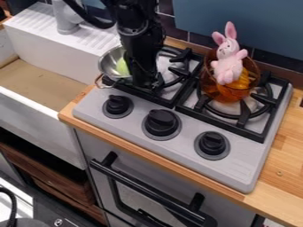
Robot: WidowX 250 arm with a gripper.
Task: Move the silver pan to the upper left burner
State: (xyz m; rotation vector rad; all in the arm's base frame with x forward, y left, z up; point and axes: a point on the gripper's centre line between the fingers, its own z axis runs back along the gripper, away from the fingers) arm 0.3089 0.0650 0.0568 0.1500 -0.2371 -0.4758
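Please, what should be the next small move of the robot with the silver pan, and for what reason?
Probably ease the silver pan a little to the right, keeping it level: it sits toward the left side of the left burner, and a green item is inside. The gripper is low beside it, though whether it holds the pan is unclear.

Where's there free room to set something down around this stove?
Mostly bare: the wooden counter bordering the right edge of the stove, and the visible sink floor between its walls. Crowded: the left burner, with the silver pan and gripper alongside, and the right burner, bearing the amber bowl and pink bunny.
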